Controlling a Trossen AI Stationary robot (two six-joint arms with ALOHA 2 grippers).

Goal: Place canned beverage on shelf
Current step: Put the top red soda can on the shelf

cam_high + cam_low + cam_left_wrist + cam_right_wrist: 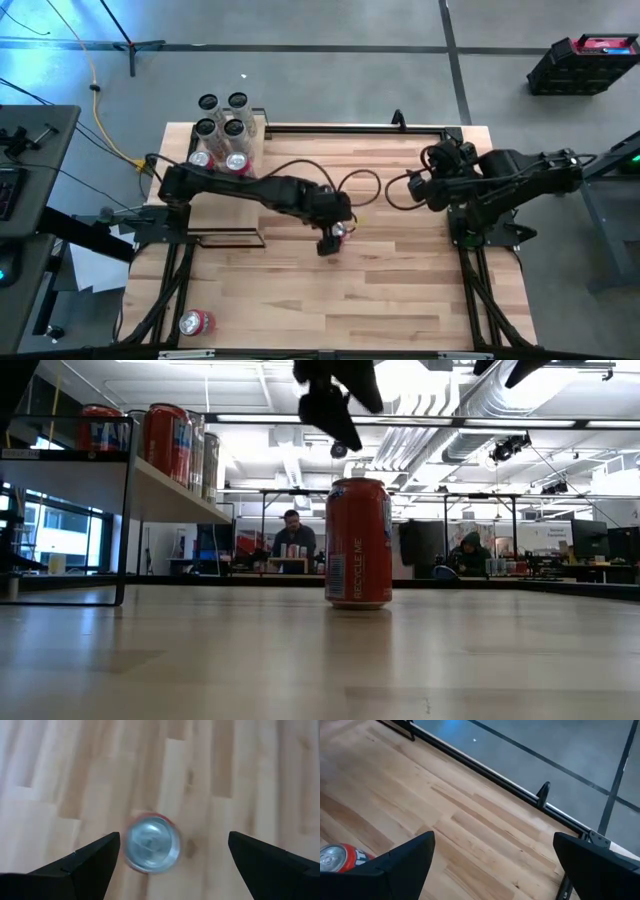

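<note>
A red beverage can (358,543) stands upright on its base at the middle of the wooden table. Its silver top (151,844) shows in the left wrist view. My left gripper (175,845) hangs open above the can (340,230), pointing steeply down, with a finger off to each side and clear of it. The shelf (180,490) stands at the far left and bears several cans (225,130). My right gripper (495,845) is open and raised over the table's right side (420,187), with nothing between its fingers.
Another red can (195,322) sits by the table's near left corner. A black rail with a clamp (543,794) runs along the far edge. Black cables (360,185) loop between the arms. People sit at desks (292,540) in the room behind.
</note>
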